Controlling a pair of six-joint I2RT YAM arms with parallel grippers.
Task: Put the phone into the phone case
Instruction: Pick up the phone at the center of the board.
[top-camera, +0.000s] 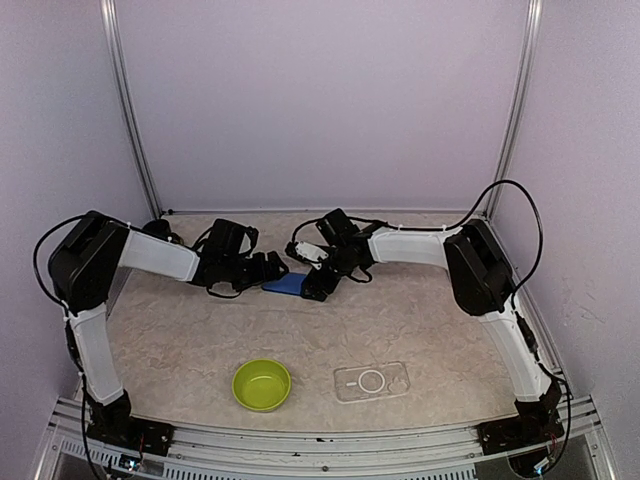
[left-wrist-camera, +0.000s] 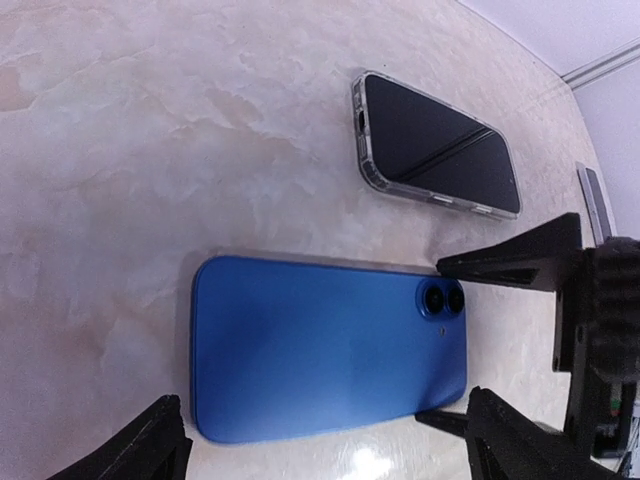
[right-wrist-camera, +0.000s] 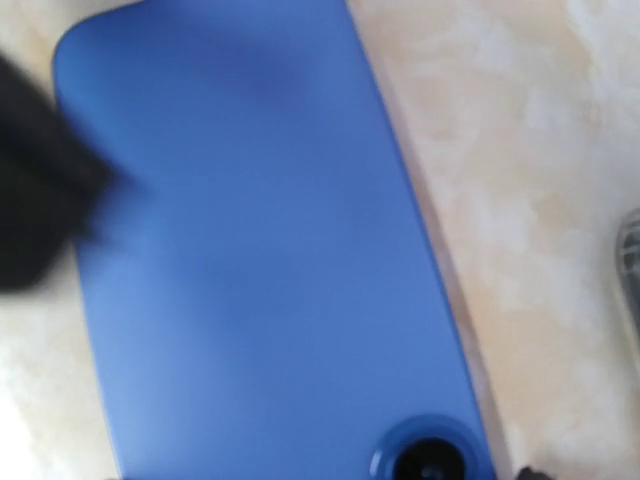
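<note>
Marbled beige tabletop (top-camera: 450, 330), lilac walls (top-camera: 320, 100); blue phone (left-wrist-camera: 320, 345) lies between left gripper's (left-wrist-camera: 322, 410) spread jaws; right gripper (left-wrist-camera: 430, 340) straddles it, grip unclear.

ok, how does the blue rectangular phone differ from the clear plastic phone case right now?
Look: the blue rectangular phone is opaque; the clear plastic phone case is see-through, with a ring mark mid-panel.
Place: the phone lies mid-table, farther back; the case lies near the front edge, right of the green bowl.
Shared: both lie flat on the marbled table, rounded rectangles.
</note>
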